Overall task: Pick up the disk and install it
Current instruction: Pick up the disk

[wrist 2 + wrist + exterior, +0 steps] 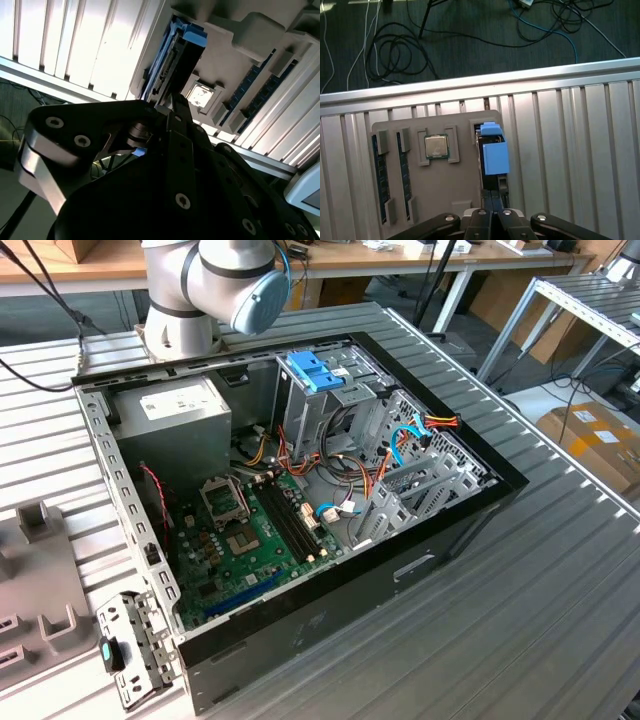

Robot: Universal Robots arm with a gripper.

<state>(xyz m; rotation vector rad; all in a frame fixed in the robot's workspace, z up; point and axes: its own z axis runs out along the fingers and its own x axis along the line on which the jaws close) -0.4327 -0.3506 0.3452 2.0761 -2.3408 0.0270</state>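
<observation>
Ext. view: open PC case (330,625) flat on its side on ribbed alu table (560,640), side panel off, prob. so the bays face up for reach from above. Inside, drive cage w/ light-blue latch (315,370) at 12 o'clock, PSU (175,410) w/ white sticker at 10 o'clock, motherboard (250,530) toward 7 o'clock. Arm (215,280) at 11 o'clock of the frame, behind the case's far wall.

First wrist view: grey parts tray (460,185) on the same kind of ribbed top, near the table edge, w/ cabled floor beyond. Two RAM sticks (379,175) in long grooves, CPU (436,146) in a square pocket between them and the disk (493,150). Disk on edge in a narrow slot, blue rail upmost, likely parked that way to offer its slim faces to a pinch. Gripper (496,186) right at the disk's near end, in line w/ the slot. Not clamped.

Second wrist view: looking along the disk past the black gripper body, blue rail end at the far tip. Seated in the slot, not lifted as far as can be judged. CPU just beside it, apart. No sign of install begun; pick-up stage, by the look of it.
</observation>
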